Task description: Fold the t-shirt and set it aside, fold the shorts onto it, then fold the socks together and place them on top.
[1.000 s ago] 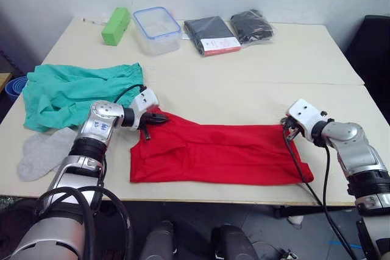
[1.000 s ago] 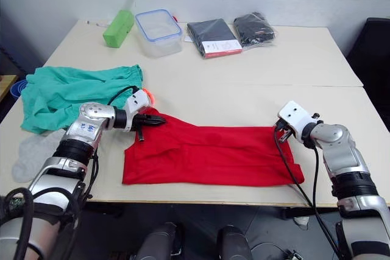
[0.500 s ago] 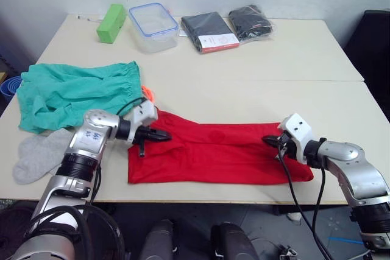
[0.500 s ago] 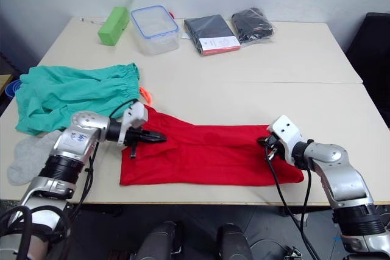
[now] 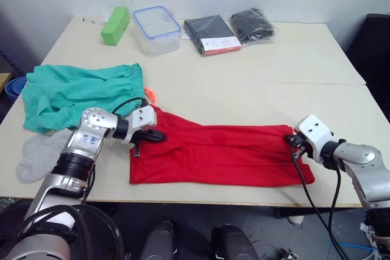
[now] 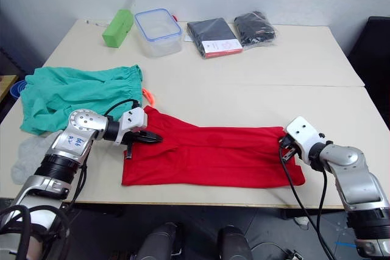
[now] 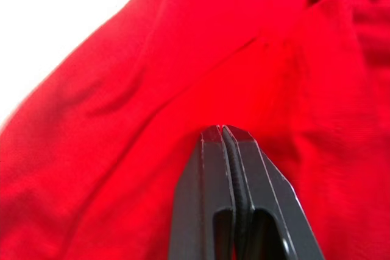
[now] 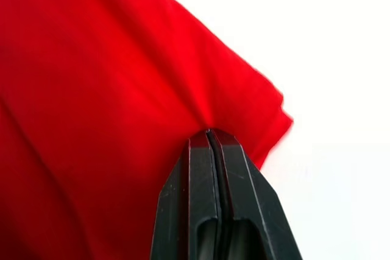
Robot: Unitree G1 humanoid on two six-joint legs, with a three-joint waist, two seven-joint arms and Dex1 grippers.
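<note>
— Both tools are closed and resting on the t-shirt [image 5: 219, 153]: my left tool [image 5: 159, 136] presses on the cloth at its left end, my right tool [image 5: 291, 141] presses on it near the right end. In the wrist views each pair of fingers [image 7: 226, 150] meets with red cloth under the tips.

— What has changed?

— Half a second ago my right tool reached further in over the cloth; now it sits back at the right edge, and the left has drawn back a little too. I judge I'm smoothing the band flat.

— And where does the shirt lie?

— Flat along the near edge of the table [image 5: 292, 65], already folded into a long strip. The shorts [image 5: 79, 92] lie just beyond its left end, the socks [image 5: 36, 153] nearer me, both untouched. So I'm in the first step, with the crosswise fold yet to do.
</note>
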